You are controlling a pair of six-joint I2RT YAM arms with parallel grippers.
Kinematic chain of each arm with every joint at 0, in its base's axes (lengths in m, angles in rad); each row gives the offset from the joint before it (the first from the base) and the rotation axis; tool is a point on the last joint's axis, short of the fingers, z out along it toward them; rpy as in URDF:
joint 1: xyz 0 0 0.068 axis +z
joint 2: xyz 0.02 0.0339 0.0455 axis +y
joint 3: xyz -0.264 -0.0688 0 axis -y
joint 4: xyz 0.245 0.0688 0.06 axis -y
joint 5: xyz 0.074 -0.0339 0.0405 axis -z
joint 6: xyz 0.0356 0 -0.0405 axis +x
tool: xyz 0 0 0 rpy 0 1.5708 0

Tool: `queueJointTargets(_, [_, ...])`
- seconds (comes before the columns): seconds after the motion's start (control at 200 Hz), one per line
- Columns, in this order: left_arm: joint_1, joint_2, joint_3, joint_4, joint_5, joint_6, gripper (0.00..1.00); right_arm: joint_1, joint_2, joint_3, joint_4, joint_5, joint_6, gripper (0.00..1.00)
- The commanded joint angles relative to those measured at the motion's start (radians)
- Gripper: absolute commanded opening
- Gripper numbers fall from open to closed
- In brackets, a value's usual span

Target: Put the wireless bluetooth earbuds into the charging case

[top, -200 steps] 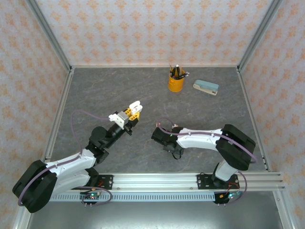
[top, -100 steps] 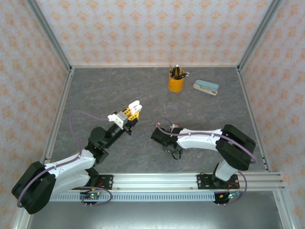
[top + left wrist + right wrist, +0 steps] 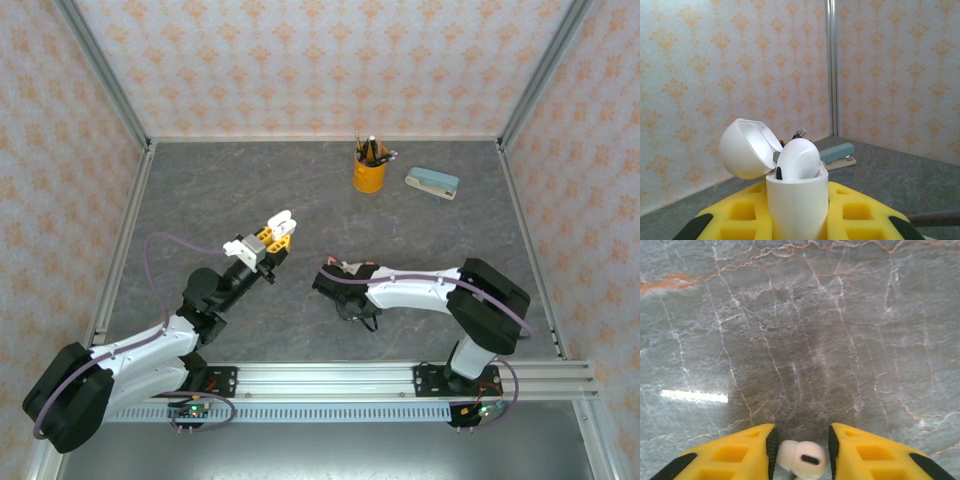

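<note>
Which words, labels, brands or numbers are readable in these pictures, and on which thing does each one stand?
None can be read.
The white charging case, the white earbud, the yellow pencil cup and the stapler show no legible text; any fine print is too small to tell.

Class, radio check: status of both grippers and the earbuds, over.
Left gripper shut on open charging case, one white earbud seated. Right gripper: second white earbud between its fingers, grip unclear. Pen cup, stapler far back, clear of both.

No legible text or numbers; stapler (image 3: 432,182) too small to tell.
</note>
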Motion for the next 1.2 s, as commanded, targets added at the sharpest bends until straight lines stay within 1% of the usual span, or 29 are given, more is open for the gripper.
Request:
queueJointTargets(0.0, [-0.008, -0.029, -0.011, 0.002, -0.013, 0.015, 0.0, -0.004, 0.018, 0.002, -0.022, -0.013, -0.033, 0.4])
queueJointTargets(0.06, [-0.008, -0.033, -0.011, -0.003, -0.014, 0.015, 0.0, -0.004, 0.013, -0.004, -0.021, -0.013, -0.023, 0.43])
queueJointTargets(0.17, [-0.008, -0.035, -0.009, -0.004, -0.014, 0.015, 0.0, -0.006, 0.004, -0.006, -0.03, -0.01, -0.009, 0.44])
queueJointTargets(0.53, [-0.008, -0.026, -0.007, -0.002, -0.015, 0.016, 0.0, -0.008, -0.003, -0.01, -0.051, -0.035, 0.069, 0.44])
queueJointTargets(0.796, [-0.008, -0.022, -0.005, 0.004, -0.013, 0.015, 0.0, -0.008, 0.01, -0.014, -0.064, -0.045, 0.13, 0.41])
queueJointTargets(1.036, [-0.008, -0.023, -0.002, 0.0, -0.012, 0.016, 0.0, -0.008, 0.016, -0.019, -0.062, -0.037, 0.136, 0.37])
queueJointTargets(1.196, [-0.008, -0.023, -0.002, -0.001, -0.01, 0.015, 0.0, -0.011, 0.005, -0.029, -0.056, -0.035, 0.128, 0.3])
